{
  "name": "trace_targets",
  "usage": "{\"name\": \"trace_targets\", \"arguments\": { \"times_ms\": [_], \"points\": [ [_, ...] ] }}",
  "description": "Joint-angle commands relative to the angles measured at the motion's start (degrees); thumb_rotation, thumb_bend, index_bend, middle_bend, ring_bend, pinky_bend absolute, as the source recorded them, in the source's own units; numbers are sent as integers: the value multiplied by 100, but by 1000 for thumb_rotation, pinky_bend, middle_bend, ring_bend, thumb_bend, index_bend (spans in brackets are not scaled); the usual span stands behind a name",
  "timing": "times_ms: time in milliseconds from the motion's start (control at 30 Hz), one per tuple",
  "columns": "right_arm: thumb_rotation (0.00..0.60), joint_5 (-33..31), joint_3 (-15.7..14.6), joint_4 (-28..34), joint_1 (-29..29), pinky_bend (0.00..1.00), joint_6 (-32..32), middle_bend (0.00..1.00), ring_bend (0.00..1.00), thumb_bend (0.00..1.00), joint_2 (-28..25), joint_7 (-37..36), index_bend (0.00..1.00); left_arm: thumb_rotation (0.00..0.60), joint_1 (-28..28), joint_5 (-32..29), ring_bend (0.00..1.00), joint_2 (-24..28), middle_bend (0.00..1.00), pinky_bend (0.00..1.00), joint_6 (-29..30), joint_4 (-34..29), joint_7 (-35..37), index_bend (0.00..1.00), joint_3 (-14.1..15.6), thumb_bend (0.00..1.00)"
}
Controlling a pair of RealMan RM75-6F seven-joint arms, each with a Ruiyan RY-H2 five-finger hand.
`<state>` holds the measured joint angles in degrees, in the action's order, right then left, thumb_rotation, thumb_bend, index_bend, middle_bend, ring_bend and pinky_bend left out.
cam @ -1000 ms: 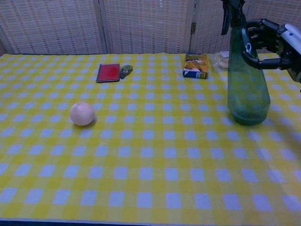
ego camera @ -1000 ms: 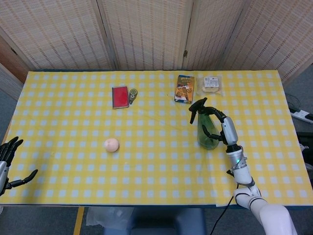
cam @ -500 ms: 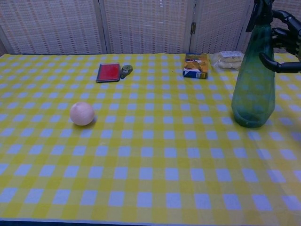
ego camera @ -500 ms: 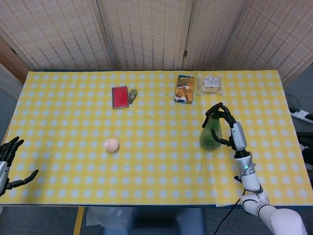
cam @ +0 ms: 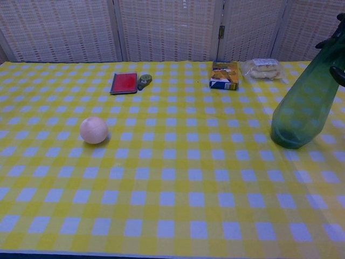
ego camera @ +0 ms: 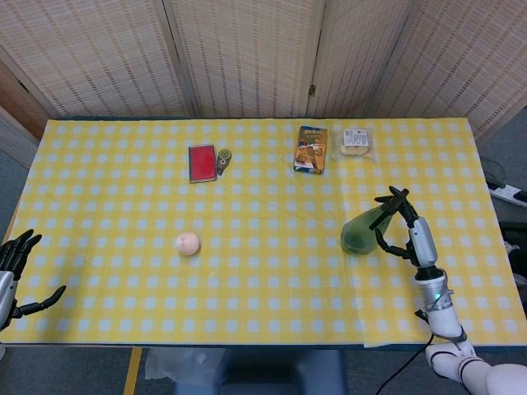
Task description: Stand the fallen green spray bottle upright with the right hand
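Note:
The green spray bottle (ego camera: 360, 233) has its base on the yellow checked tablecloth at the right and stands upright, its black sprayer head toward my right hand (ego camera: 403, 227). That hand's fingers wrap around the bottle's neck. In the chest view the bottle (cam: 301, 105) reaches up to the right edge, where several dark fingers show. My left hand (ego camera: 14, 271) hangs off the table's front left corner, fingers spread, holding nothing.
A peach-coloured ball (ego camera: 188, 243) lies left of centre. At the back are a red booklet (ego camera: 202, 162), a small round tape dispenser (ego camera: 224, 156), a snack box (ego camera: 310, 149) and a bag of pastries (ego camera: 356, 141). The table's right edge is well away from the bottle.
My right hand has drawn back to the right and toward me with the bottle's neck. The bottle went from leaning left to standing upright, its base shifting slightly right.

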<state>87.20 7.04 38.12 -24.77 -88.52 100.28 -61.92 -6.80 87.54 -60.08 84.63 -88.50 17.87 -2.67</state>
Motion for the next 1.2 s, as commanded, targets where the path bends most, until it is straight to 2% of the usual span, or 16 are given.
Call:
{"name": "trace_targets", "arguments": {
  "times_ms": [33,167,633,1100,1200],
  "points": [
    [600,7,-8,150,35,85,43,201,223,465,-103,54,34,320,2,1,52,-4,53,33,11,-13,-23,0,-2,264],
    [600,32,-36,295,36,59,123,159,195,465,-199,139,11,321,9,3,54,-4,53,33,34,-18,-26,0,-6,264],
    [600,-4,24,720,186,39,109,138,181,428,-489,412,0,321,17,56,57,-7,53,34,91,-9,-23,0,0,264],
    [600,63,-129,1185,597,33,-57,108,158,400,-1062,545,0,319,11,44,57,-49,53,33,90,-51,-261,0,-2,264],
    [600,124,-239,1242,800,27,-217,57,122,398,-1267,823,0,324,12,43,56,-61,53,33,98,-67,-352,0,-4,263]
  ]
}}
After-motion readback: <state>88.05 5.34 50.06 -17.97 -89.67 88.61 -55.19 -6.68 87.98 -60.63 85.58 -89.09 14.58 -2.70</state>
